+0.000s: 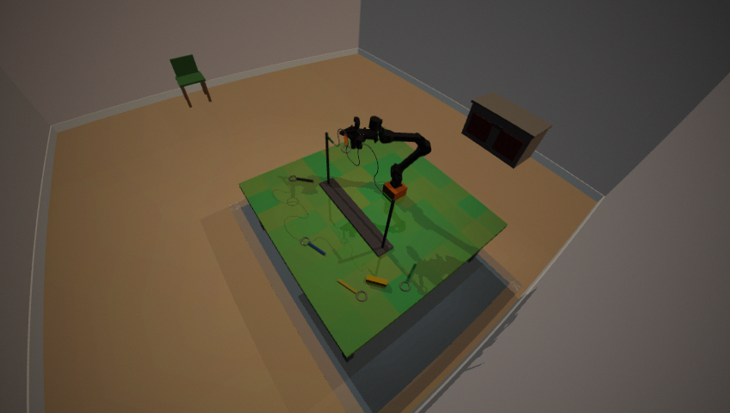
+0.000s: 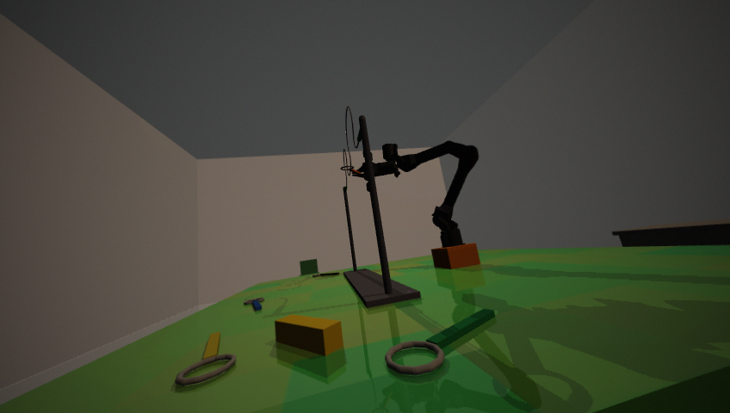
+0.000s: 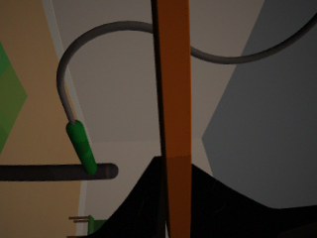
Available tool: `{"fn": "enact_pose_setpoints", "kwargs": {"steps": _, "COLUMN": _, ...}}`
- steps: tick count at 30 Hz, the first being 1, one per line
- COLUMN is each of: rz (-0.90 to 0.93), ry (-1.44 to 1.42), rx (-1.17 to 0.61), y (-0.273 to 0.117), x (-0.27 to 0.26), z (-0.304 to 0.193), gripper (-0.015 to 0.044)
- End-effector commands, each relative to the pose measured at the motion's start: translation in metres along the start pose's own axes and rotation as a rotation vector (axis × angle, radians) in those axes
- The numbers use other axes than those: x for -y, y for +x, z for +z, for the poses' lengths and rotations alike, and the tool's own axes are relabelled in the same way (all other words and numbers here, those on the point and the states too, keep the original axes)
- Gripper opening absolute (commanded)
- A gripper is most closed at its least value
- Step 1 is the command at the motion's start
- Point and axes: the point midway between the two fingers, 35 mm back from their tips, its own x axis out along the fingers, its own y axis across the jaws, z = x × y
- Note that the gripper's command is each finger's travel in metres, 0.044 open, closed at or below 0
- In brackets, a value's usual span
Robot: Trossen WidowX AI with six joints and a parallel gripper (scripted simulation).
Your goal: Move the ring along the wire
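Note:
My gripper [image 1: 343, 132] [image 2: 360, 173] [image 3: 165, 163] is shut on the orange handle [image 1: 345, 139] [image 2: 357, 171] [image 3: 175, 99]. The handle's ring [image 1: 343, 151] [image 2: 342, 168] is near the far post [image 1: 327, 161] [image 2: 350, 230]. It looks nearly level in the exterior view and appears to be around the wire, but any contact is too small to tell. In the wrist view the grey wire [image 3: 218, 59] passes behind the handle, and the ring is out of view. The green part [image 3: 81, 149] at the far post is left of the handle. The other post [image 1: 387, 224] [image 2: 377, 214] is nearer the top and exterior views.
The dark stand base [image 1: 353, 217] [image 2: 364, 294] joins the posts. A yellow block [image 1: 376, 280] [image 2: 307, 335] and loose rings with blue [image 1: 316, 249] [image 2: 256, 305], yellow [image 1: 348, 286] [image 2: 211, 345], green [image 1: 411, 271] [image 2: 460, 327] and black [image 1: 304, 179] handles lie on the table.

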Motion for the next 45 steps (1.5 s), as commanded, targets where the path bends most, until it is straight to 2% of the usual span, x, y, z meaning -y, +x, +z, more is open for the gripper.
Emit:
{"fn": "enact_pose_setpoints", "kwargs": {"steps": 1, "rz": 0.047, "ry": 0.089, "rx": -0.007, "y": -0.001, "x": -0.015, "z": 0.000, "gripper": -0.0150}}
{"fn": "enact_pose_setpoints", "kwargs": {"steps": 21, "rz": 0.284, "ry": 0.506, "rx": -0.017, "y": -0.014, "x": -0.082, "z": 0.020, "gripper": -0.0150}}
{"fn": "enact_pose_setpoints", "kwargs": {"steps": 45, "rz": 0.581, "ry": 1.027, "rx": -0.026, "y": -0.049, "x": -0.138, "z": 0.080, "gripper": -0.0150}}
